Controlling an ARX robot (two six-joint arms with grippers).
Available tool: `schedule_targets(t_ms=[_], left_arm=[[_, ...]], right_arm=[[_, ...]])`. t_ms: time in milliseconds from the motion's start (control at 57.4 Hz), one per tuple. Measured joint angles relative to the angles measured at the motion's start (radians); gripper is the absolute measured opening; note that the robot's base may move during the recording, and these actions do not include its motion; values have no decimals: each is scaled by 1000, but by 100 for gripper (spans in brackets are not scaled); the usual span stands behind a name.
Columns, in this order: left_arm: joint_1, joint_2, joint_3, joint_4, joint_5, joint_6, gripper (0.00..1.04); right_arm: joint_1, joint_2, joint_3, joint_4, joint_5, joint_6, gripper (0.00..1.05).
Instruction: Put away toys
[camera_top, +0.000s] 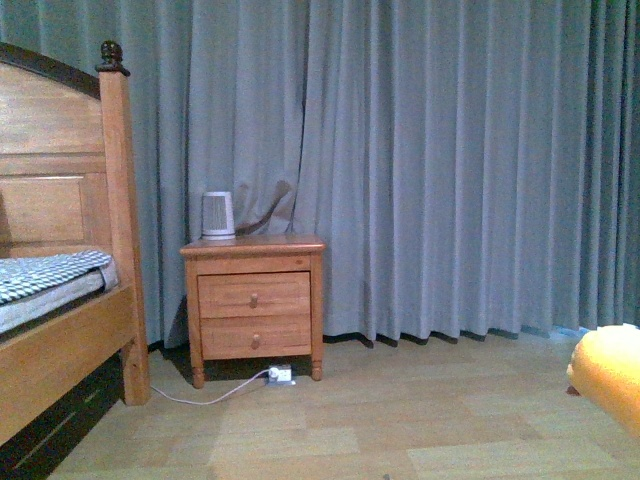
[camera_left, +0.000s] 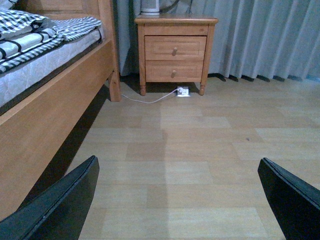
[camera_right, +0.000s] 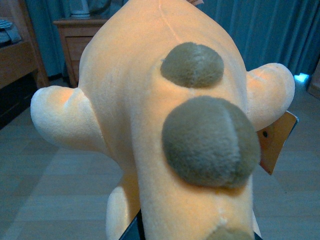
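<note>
Left wrist view: claw (camera_left: 177, 161) wide apart

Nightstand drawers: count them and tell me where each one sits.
2. The upper drawer sits just under the top of the nightstand; the lower drawer lies directly below it. Both are closed and fully visible.

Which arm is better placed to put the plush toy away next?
Probably right. The plush toy fills the right wrist view at close range; the left hand is open over the floor, no toy in its view.
</note>
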Motion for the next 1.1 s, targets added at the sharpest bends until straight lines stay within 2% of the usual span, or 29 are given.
schedule_targets(t_ms=[1097], left_arm=[[0, 0, 0, 0, 0, 0, 98]], right_arm=[[0, -1, 0, 0, 3, 0, 7]])
